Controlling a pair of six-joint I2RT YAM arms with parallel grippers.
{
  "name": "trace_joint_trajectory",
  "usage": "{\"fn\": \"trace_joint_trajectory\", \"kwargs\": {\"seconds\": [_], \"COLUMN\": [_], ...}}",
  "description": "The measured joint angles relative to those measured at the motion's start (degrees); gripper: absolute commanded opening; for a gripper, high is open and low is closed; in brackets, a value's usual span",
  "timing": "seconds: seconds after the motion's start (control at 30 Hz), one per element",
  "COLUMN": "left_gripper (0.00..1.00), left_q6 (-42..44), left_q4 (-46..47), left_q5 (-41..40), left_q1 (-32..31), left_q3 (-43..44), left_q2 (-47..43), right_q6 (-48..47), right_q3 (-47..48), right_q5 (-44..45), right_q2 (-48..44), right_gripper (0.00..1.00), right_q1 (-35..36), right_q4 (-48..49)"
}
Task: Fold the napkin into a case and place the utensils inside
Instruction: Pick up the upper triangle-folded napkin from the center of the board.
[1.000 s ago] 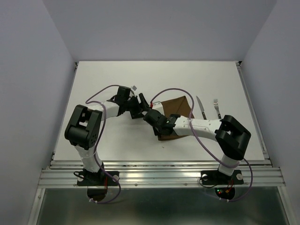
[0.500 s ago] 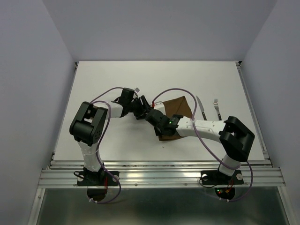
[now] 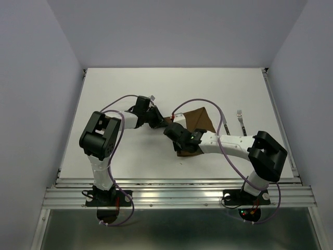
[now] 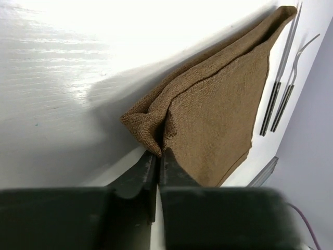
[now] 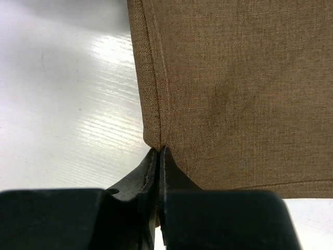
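The dark brown cloth napkin (image 3: pixel 202 119) lies part-folded right of the white table's (image 3: pixel 130 94) centre, with the slim silver knife (image 4: pixel 278 88) and silver four-tined fork (image 3: pixel 240 119) at its 3 o'clock. My left gripper (image 4: pixel 157 156) pinches its bunched 9 o'clock corner and my right gripper (image 5: pixel 158 153) nips the hem near 8 o'clock. From both, the cloth runs toward 3 o'clock.

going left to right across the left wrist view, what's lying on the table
napkin → knife → fork
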Motion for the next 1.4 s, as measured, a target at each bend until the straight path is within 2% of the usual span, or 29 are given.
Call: {"fn": "trace_joint_trajectory", "kwargs": {"seconds": [0.03,0.07,0.1,0.2,0.53,0.87,1.13,1.4], "left_gripper": [0.0,0.0,0.0,0.0,0.0,0.0,0.0,0.0], "left_q6": [-0.07,0.11,0.13,0.17,4.39,5.53,5.57,5.7], "left_q4": [-0.09,-0.22,-0.35,-0.92,-7.58,-10.45,-14.12,-15.78], "left_q5": [-0.04,0.15,0.24,-0.2,-1.2,-2.8,-4.59,-5.7], "left_q1": [0.0,0.0,-0.02,-0.28,-0.26,-0.26,-0.26,-0.26], "left_q3": [0.15,0.33,0.37,0.37,1.22,1.29,1.51,2.54], "left_q2": [0.0,0.0,0.0,0.0,-2.32,-5.49,-6.4,-6.62], "right_q6": [0.11,0.15,0.33,0.02,0.15,2.71,2.62,1.18], "right_q3": [-0.96,-1.18,-2.34,-4.98,-6.19,-4.28,-1.03,9.73], "right_q5": [0.02,0.04,-0.09,-0.5,0.55,1.22,2.25,6.43], "right_q2": [-0.13,-0.35,-0.76,-2.45,-9.27,-9.18,-4.37,7.32], "right_gripper": [0.28,0.37,0.54,0.69,0.72,0.69,0.69,0.69], "right_q1": [0.0,0.0,0.0,0.02,0.0,0.0,1.97,6.95], "right_q4": [1.03,1.18,2.03,2.14,-0.57,-2.14,-2.19,-4.59]}}
